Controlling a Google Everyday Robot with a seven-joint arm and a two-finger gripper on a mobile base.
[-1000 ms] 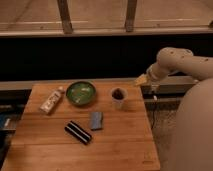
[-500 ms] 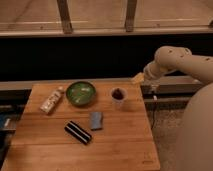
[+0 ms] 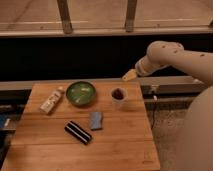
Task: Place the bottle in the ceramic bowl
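Fingers of the gripper [image 3: 129, 75]: set apart, with nothing clamped between them. They are held raised over the table's far edge, close to its far right corner, just beyond the cup. This placement is judged a waiting or approach pose, since no item has been taken up.

Arm [image 3: 170, 54]: brought in from the right side and bent down toward the far right corner. The table's middle and left are thereby left unobstructed.

Cup [image 3: 118, 96]: white, dark inside, stood upright near the far edge, right of centre. It is the item nearest the fingers and is not wanted for the task.

Ceramic bowl [image 3: 80, 93]: green, unfilled, set near the far edge, left of centre.

Bottle [image 3: 52, 100]: laid on its side near the far left corner, just beside the bowl, cap end turned toward it. It is well apart from the fingers, so a reach across the far edge, past cup and bowl, is judged necessary.

Sponge [image 3: 96, 120] and striped block [image 3: 78, 132]: laid mid-table, nearer the front edge, clear of that route.

Table [image 3: 120, 147]: wooden; all items are carried by it.
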